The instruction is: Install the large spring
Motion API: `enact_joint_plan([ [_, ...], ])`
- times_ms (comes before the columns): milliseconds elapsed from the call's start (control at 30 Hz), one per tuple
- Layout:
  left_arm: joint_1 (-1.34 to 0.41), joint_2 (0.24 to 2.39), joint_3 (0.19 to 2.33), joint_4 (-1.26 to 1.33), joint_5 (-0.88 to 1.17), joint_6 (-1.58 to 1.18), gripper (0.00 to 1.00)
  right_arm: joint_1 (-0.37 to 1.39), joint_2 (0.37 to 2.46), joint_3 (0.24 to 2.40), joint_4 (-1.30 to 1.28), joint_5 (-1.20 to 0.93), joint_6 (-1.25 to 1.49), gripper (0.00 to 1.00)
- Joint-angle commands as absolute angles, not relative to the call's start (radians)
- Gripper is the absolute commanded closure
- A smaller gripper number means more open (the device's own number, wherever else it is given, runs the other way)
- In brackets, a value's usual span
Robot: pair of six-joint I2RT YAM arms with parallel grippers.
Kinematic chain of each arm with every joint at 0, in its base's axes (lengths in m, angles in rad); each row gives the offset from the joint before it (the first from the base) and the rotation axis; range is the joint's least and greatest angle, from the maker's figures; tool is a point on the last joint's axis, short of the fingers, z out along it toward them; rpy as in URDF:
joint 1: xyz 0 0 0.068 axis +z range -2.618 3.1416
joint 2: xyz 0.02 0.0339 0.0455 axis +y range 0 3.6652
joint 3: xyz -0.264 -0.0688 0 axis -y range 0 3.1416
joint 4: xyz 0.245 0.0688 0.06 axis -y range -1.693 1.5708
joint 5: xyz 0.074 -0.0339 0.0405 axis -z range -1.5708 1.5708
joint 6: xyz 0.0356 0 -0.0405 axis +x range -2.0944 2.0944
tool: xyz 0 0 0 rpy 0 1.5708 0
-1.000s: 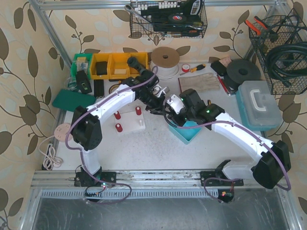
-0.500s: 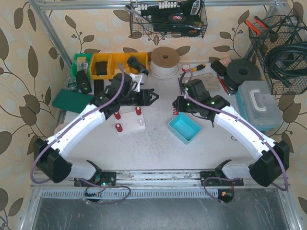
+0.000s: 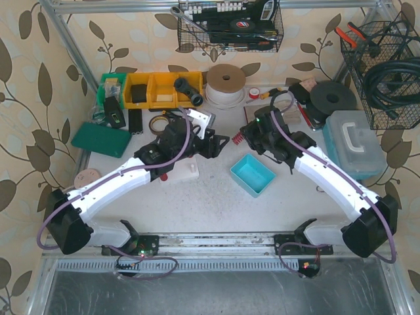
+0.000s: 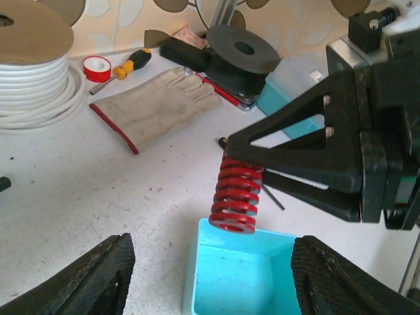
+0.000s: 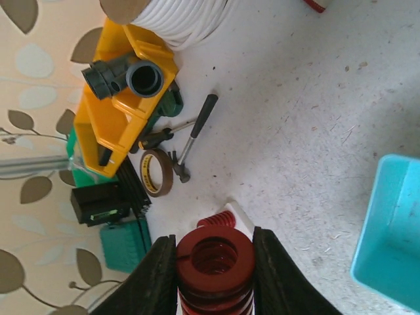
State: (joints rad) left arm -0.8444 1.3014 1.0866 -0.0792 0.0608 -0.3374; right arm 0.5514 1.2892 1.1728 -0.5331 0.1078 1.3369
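My right gripper (image 3: 244, 136) is shut on the large red spring (image 3: 237, 138) and holds it above the table, just beyond the teal bin (image 3: 252, 174). In the right wrist view the spring (image 5: 215, 257) sits end-on between my fingers (image 5: 157, 275). In the left wrist view the spring (image 4: 236, 197) hangs tilted over the bin's far rim (image 4: 246, 231). My left gripper (image 3: 220, 143) is open and empty and faces the spring from the left; its pads (image 4: 92, 282) frame the bin. The white base plate (image 5: 237, 216) carries several red springs (image 5: 216, 220); my left arm mostly hides the plate from above.
Yellow bins (image 3: 154, 88), a tape roll (image 5: 157, 172) and a hammer (image 5: 193, 134) lie at the back left. A white cable spool (image 3: 225, 82), a glove (image 4: 157, 105), a screwdriver (image 4: 121, 69) and a black disc (image 3: 331, 98) stand behind. A blue box (image 3: 354, 141) with a clear lid is at the right.
My left arm has risen, keeping its open gripper close to the right gripper. My right gripper has turned so the red spring now shows clearly between the two grippers.
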Motion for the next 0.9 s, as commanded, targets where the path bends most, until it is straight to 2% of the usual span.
enact_joint_plan([
  [0,-0.847,1.286,1.054,0.064,0.122,-0.248,0.32,0.538,1.261,1.141,-0.432,0.081,1.491,1.0],
  [333,-0.847,1.37,1.04,0.208,0.208,-0.223,0.33,0.543,1.292,1.153,-0.331,0.001,1.601,1.0],
  [567,-0.834,1.394,1.007,0.285,0.204,-0.233,0.47,0.541,1.278,1.153,-0.324,-0.004,1.59,1.0],
  [667,-0.821,1.41,1.012,0.304,0.213,-0.243,0.48,0.54,1.277,1.141,-0.308,-0.019,1.593,1.0],
  [733,-0.819,1.419,1.03,0.274,0.209,-0.234,0.48,0.541,1.273,1.144,-0.314,-0.018,1.586,1.0],
  [867,-0.819,1.406,1.02,0.259,0.192,-0.229,0.38,0.539,1.259,1.156,-0.364,0.013,1.561,1.0],
])
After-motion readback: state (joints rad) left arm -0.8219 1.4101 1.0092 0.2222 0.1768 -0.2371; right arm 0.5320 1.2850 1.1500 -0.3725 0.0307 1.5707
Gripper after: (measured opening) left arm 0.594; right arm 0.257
